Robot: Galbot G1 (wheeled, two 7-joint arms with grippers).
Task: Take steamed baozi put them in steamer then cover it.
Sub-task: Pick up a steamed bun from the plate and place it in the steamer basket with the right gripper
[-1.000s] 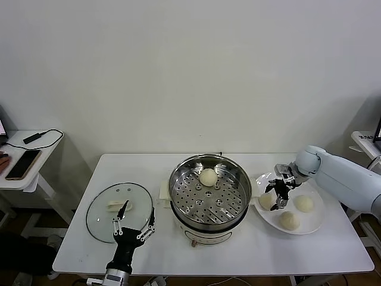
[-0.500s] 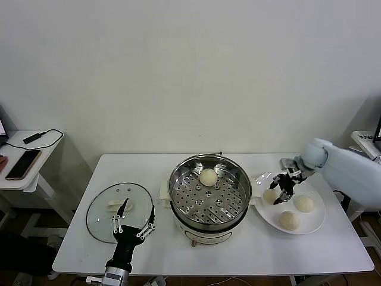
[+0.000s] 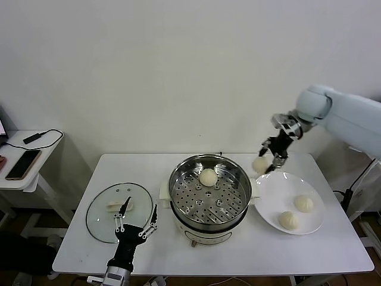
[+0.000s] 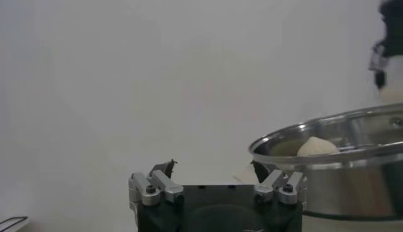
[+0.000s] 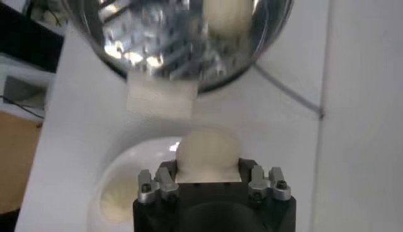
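My right gripper [image 3: 269, 159] is shut on a cream-white baozi [image 3: 260, 164] and holds it in the air between the steamer [image 3: 209, 190] and the white plate [image 3: 265, 193], above the plate's left edge. In the right wrist view the held baozi [image 5: 208, 151] sits between the jaws, with the steamer [image 5: 157, 38] beyond. One baozi [image 3: 208, 177] lies on the perforated tray at the back of the steamer. Two baozi [image 3: 303, 203] [image 3: 289, 220] remain on the plate. The glass cover [image 3: 119, 210] lies flat on the table left of the steamer. My left gripper [image 3: 137, 225] is open, held high at the table's front, beside the cover.
A side table [image 3: 24, 161] with a phone and cable stands at far left. The white wall runs close behind the table. The left wrist view shows the steamer rim [image 4: 327, 135] with a baozi [image 4: 318, 147] inside.
My right gripper closed on the left baozi on the plate and lifted it up and back, away from the plate. The left arm stayed nearly still.
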